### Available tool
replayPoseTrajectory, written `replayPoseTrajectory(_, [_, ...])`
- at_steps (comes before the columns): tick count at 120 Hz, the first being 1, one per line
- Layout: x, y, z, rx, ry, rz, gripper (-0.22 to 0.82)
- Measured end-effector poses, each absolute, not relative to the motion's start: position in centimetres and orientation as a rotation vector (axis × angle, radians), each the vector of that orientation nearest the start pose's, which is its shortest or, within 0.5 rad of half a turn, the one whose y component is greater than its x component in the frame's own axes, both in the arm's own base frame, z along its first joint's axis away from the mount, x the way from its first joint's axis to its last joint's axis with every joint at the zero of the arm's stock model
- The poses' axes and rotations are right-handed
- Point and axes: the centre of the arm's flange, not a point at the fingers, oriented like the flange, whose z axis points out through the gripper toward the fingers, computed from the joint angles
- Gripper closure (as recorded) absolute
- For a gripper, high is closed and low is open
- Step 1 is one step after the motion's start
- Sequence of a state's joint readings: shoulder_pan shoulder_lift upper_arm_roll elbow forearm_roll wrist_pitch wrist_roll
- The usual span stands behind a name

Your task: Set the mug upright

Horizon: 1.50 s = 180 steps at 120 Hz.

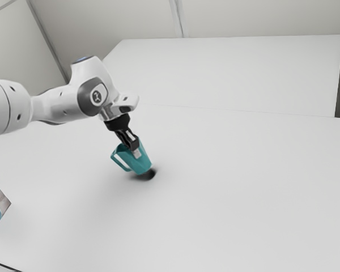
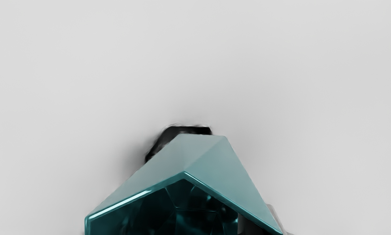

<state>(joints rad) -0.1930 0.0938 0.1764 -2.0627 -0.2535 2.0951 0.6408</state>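
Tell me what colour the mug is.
The mug is teal, paler on its outer walls and darker inside, and it shows best in the wrist view.

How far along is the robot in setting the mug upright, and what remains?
Not done yet: the gripper grips the wall of the mug, one finger inside, one outside.
In hand: the mug is tilted, base lower than its open end.
Left: bringing it fully upright, base flat on the table, then letting go. Whether it touches the table, I cannot tell.
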Motion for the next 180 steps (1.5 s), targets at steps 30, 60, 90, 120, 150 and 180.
replayPoseTrajectory(30, [52.4,-4.0,38.4,-3.126,0.883,0.096,0.79])
replayPoseTrajectory(60, [50.3,-6.5,37.6,-3.021,0.900,0.175,0.79])
replayPoseTrajectory(90, [49.6,-6.0,36.6,-2.942,0.836,0.231,0.79])
replayPoseTrajectory(120, [48.9,-6.0,35.2,-2.932,0.750,0.272,0.79])
replayPoseTrajectory(150, [49.0,-7.4,34.7,-2.928,0.712,0.257,0.79])
replayPoseTrajectory(180, [48.9,-8.5,34.3,-2.930,0.692,0.251,0.47])
